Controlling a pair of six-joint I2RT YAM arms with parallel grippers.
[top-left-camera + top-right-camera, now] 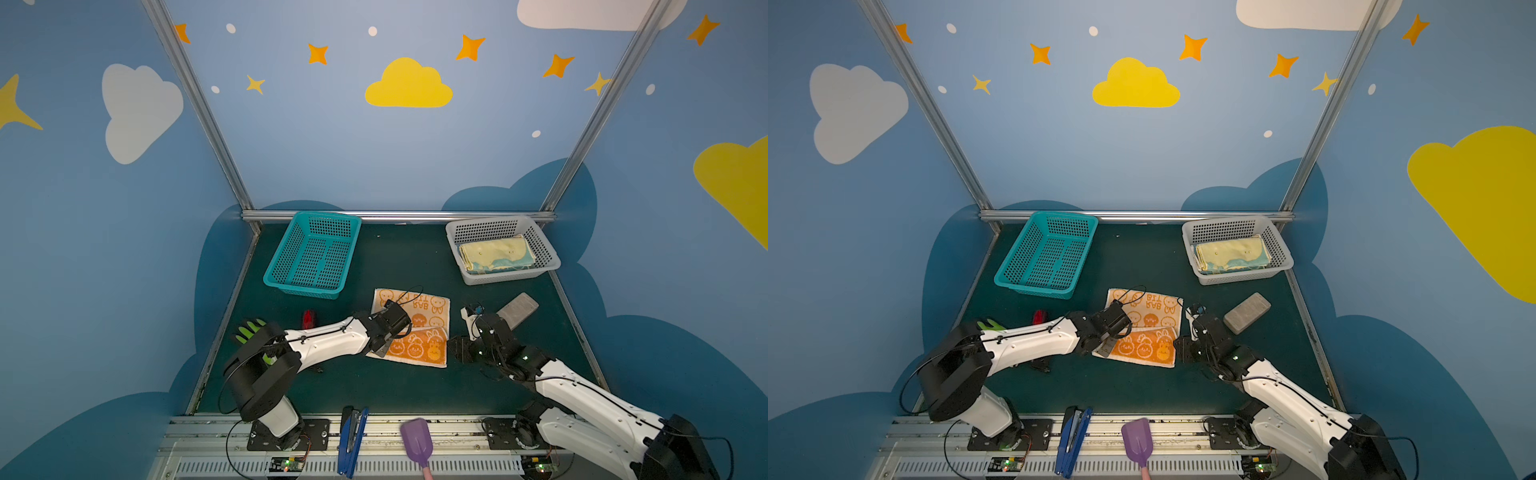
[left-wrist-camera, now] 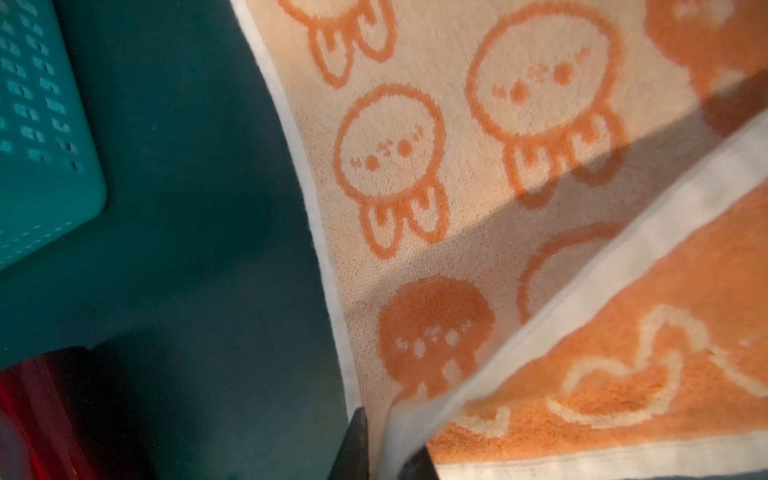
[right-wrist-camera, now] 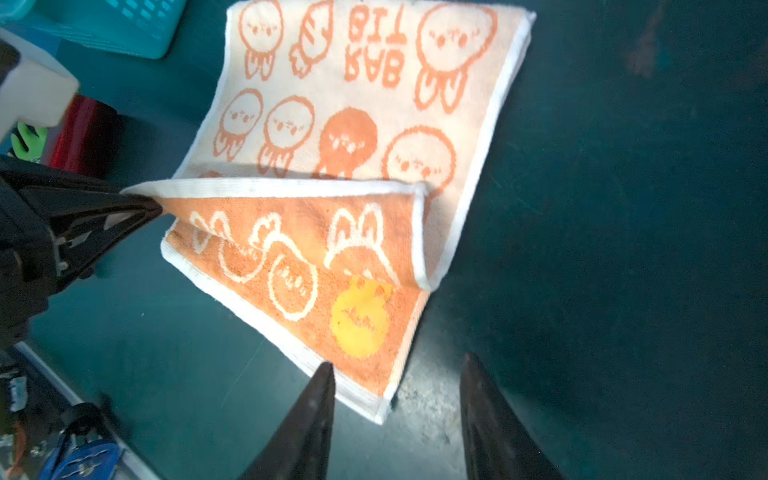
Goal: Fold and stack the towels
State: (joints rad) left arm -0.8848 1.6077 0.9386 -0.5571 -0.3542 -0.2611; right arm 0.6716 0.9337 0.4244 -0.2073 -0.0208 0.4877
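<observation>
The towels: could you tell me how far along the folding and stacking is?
Done: folded towels lie stacked in the white basket. In hand: the orange rabbit towel is part-folded, its near flap turned over, one corner pinched by the left gripper; the right gripper is open. Remaining: finish folding and stack it.

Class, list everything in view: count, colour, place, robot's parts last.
rabbit towel: one, orange and cream, centre, near edge folded over.
white basket: one, white, back right.
folded towels: count unclear, pale yellow and blue, in white basket.
teal basket: one, teal, back left.
block: one, grey, right of rabbit towel.
glove: one, bright green, partly hidden by left arm.
red object: one, red, left of rabbit towel.
stapler: one, blue, front rail.
scoop: one, purple, front rail.
left tool: one, black, pinching rabbit towel's folded corner.
right tool: one, black, open, beside rabbit towel.
</observation>
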